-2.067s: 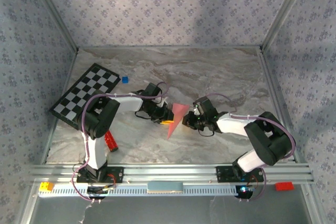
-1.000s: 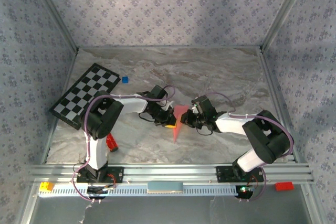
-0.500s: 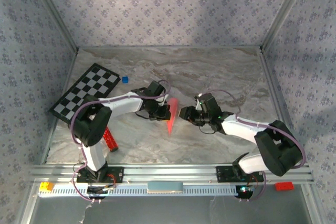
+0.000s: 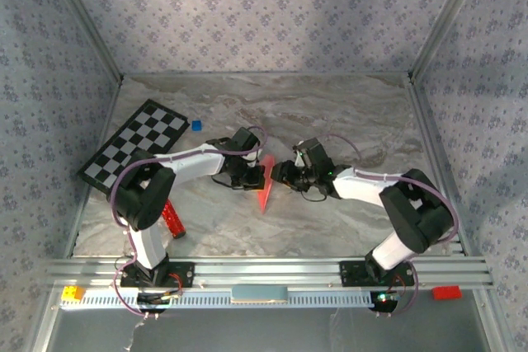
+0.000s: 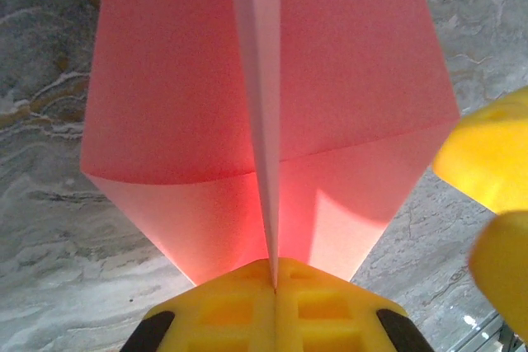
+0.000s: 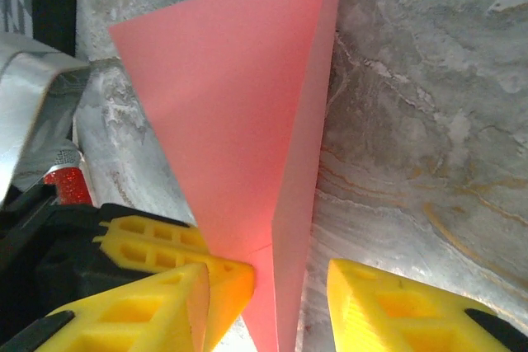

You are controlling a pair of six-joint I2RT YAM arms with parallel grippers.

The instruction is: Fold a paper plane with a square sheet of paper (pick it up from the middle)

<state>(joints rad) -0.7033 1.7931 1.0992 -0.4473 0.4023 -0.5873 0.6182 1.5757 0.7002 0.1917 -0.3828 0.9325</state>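
Pink paper is what you have between the two arms: the paper plane (image 4: 264, 187) sits near the middle of the marble-patterned table (image 4: 346, 113), and from above it reads as a narrow sliver. Its long axis runs roughly from far to near, leaning only slightly. The sharp tip points toward the arm bases at the near edge and the broad end faces the far wall. Whether the tip touches the table you cannot tell from overhead.

Your left fingers (image 4: 254, 177) are clamped shut on the plane from its left side. The left wrist view makes this plain: the yellow left fingers (image 5: 247, 307) meet on the centre crease at the bottom of the picture. The two pink panels of the plane (image 5: 173, 80) spread out to either side above them.

Your right fingers (image 4: 281, 173) come in from the plane's right side at about the same height. In the right wrist view the right fingers (image 6: 396, 311) stand apart at a moderate gap. The narrowing fold of the plane (image 6: 239, 121) runs down between them, and bare marble shows between the paper and the right-hand finger. They grip nothing.

Off to the left, well apart from the plane, the checkerboard (image 4: 136, 147) lies flat with the blue cube (image 4: 196, 125) just beyond its far corner. The red glittery bar (image 4: 172, 220) lies beside the left arm.
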